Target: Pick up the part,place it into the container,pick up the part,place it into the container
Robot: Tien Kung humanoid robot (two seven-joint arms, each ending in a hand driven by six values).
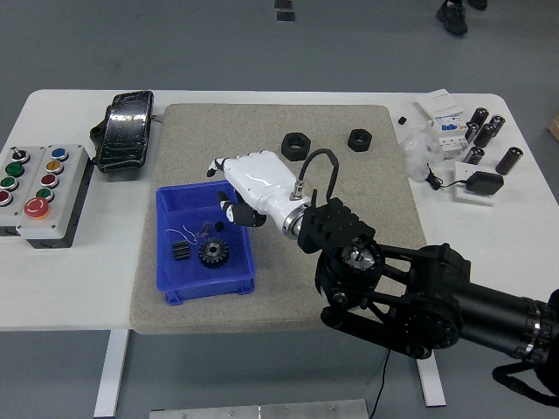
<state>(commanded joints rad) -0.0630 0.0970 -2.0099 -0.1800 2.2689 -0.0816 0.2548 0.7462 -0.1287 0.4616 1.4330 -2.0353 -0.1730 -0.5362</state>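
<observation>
A blue bin sits at the left side of the beige mat. In it lie a black gear, a smaller black part and a bit of thin wire. My right hand, white on a black arm, hovers just past the bin's far right corner, fingers relaxed and holding nothing. Two black hex nuts lie on the mat farther back, beyond the hand. The left arm does not show.
A grey button box and a black pedal-like unit stand at the table's left. Circuit breakers, dark cylinders and a black adapter crowd the right end. My right forearm covers the mat's front right.
</observation>
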